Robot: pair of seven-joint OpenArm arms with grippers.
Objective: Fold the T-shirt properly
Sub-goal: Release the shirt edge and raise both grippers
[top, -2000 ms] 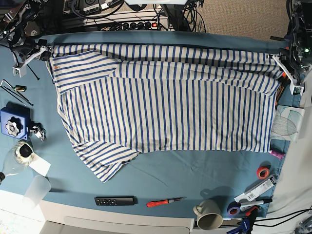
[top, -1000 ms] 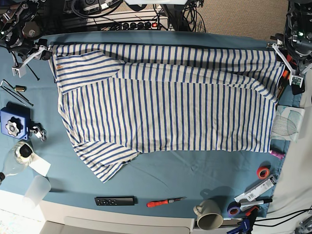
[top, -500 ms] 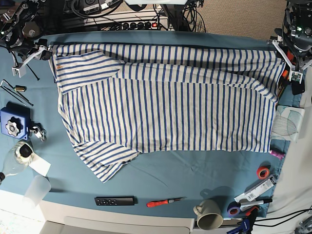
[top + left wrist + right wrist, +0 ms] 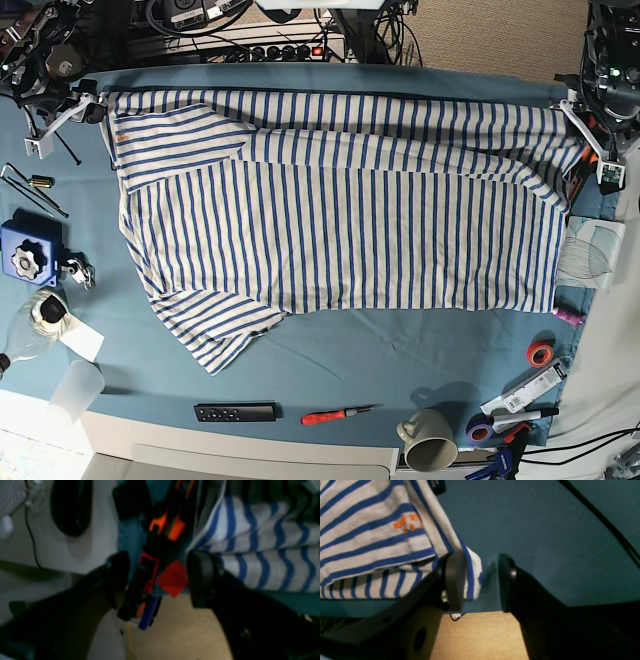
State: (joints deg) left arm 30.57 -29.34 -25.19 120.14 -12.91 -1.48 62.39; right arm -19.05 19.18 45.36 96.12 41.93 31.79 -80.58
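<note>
The shirt (image 4: 340,215) lies spread across the far half of the table (image 4: 400,355), one sleeve (image 4: 215,325) reaching toward the near edge. Before it sit a remote (image 4: 234,412), a screwdriver (image 4: 340,413) and a mug (image 4: 428,445). Left of the shirt stands a small box (image 4: 28,254); at the right edge lies what may be a tape roll (image 4: 541,353).
</note>
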